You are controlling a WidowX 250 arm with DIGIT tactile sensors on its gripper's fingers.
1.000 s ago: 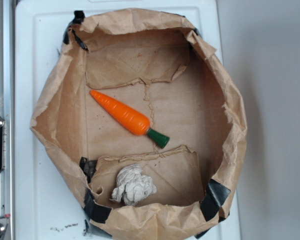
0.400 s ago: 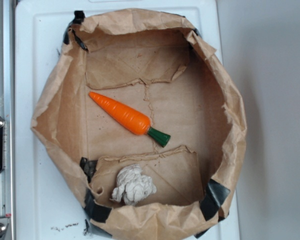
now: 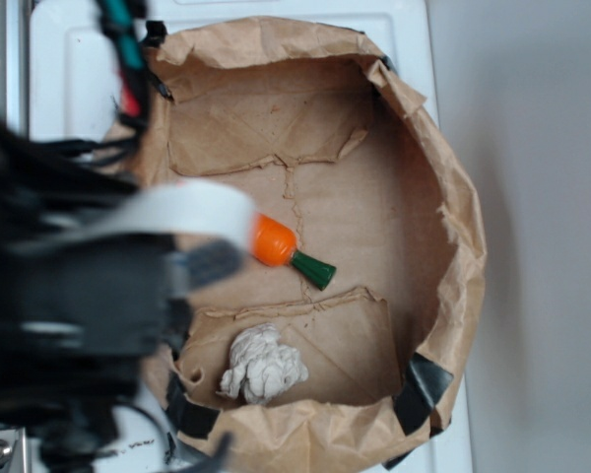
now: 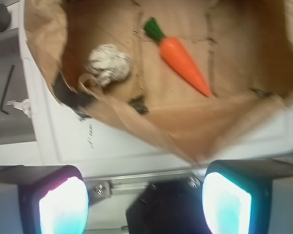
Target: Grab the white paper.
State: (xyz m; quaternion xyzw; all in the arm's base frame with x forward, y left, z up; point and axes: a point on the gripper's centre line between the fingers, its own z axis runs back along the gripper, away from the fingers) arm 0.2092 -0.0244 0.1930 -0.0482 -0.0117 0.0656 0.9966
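The white paper (image 3: 264,365) is a small crumpled off-white wad lying on a flap at the near end inside the brown paper bag (image 3: 453,207). In the wrist view the wad (image 4: 109,63) sits at upper left, inside the bag (image 4: 136,117). My gripper (image 4: 145,202) is open and empty. Its two pads are wide apart over the metal rail and the white board, outside the bag's left rim and well apart from the wad. In the exterior view my blurred arm (image 3: 79,296) covers the left side of the bag, and the fingers cannot be made out there.
An orange carrot (image 3: 276,241) with a green stem lies mid-bag, partly hidden by a flat white ribbon cable (image 3: 177,207); the wrist view shows the whole carrot (image 4: 183,58). The bag sits on a white board (image 3: 69,79). A metal rail (image 3: 0,59) runs along the left. An Allen key (image 4: 7,90) lies beside the board.
My arm has swung into the exterior view from the left and now covers the bag's left side and most of the carrot. The wad and the carrot have not moved.
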